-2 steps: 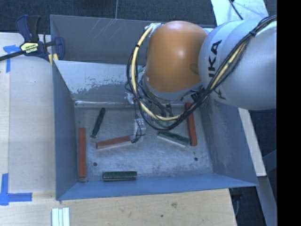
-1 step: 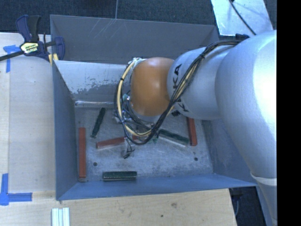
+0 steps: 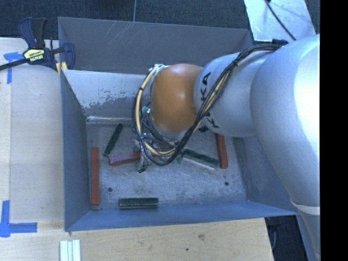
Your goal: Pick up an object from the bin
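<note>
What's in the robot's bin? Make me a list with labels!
bin: grey metal bin
claw: claw, low over the middle of the floor
nearest thing: short reddish bar, beside the claw
far side: dark green stick, tilted
left wall: long reddish bar
near wall: dark flat bar
under the arm: reddish stick and green stick
held: cannot tell

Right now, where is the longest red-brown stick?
The longest red-brown stick lies along the bin's left wall in the camera view, left of the short red piece and the gripper.
</note>
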Robot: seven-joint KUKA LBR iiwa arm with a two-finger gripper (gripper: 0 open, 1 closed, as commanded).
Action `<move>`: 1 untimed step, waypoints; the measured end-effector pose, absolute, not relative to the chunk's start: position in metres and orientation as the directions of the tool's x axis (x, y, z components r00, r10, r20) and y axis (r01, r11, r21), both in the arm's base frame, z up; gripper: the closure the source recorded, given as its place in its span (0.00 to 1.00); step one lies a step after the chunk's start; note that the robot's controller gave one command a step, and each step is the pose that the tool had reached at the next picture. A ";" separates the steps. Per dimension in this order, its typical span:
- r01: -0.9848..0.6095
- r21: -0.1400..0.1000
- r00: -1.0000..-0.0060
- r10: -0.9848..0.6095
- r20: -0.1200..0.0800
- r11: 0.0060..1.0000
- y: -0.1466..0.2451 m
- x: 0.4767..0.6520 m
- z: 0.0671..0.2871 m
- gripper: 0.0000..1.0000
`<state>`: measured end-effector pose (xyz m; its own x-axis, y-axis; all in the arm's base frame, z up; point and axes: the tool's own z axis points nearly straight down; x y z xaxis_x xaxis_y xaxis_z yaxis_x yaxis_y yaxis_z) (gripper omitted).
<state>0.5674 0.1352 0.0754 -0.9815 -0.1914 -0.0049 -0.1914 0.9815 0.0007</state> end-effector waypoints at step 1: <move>-0.170 0.001 -0.985 -0.170 -0.012 0.985 0.141 0.568 0.206 1.00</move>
